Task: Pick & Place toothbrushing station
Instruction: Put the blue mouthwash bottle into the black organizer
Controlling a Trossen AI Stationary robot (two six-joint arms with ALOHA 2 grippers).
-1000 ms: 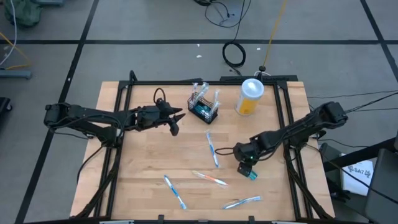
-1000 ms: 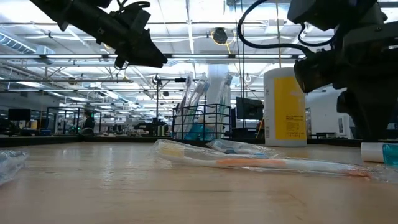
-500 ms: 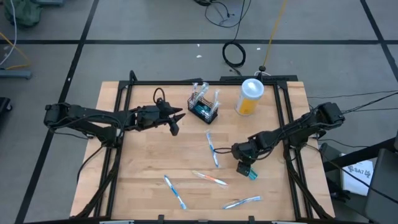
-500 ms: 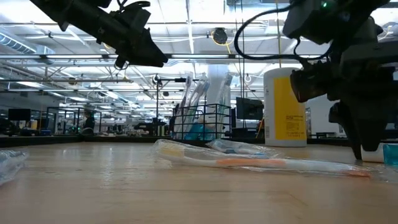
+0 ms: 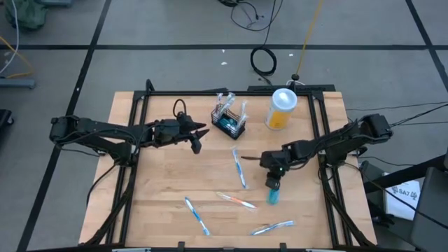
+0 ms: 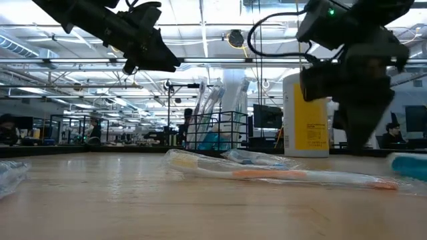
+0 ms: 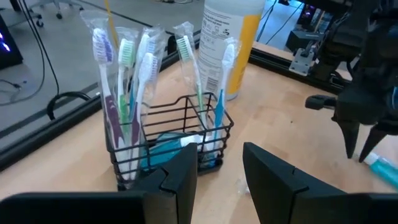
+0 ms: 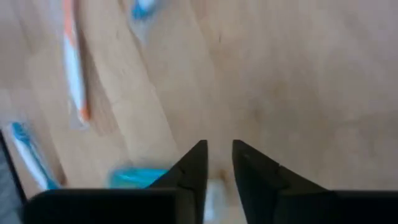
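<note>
Bench: pale wooden top [image 5: 161, 175] inside a black frame, open hall with ceiling lights behind.
Toothbrushing station: black wire basket [image 5: 229, 123] at the far middle of the bench, upright, wrapped toothbrushes standing in it; also seen close in the left wrist view [image 7: 168, 140].
Yellow-labelled white canister: white-lidded [image 5: 281, 108], just right of the basket, apart from it.
Loose toothbrushes: several wrapped ones [image 5: 239, 168] lie on the near half.
Left pincer: [image 5: 198, 137] hovers left of the basket, fingers parted, nothing held.
Right pincer: [image 5: 274, 183] low over the bench, right of centre, fingers narrowly parted around a blue-and-white tube [image 5: 273, 194]; grip cannot be told.
</note>
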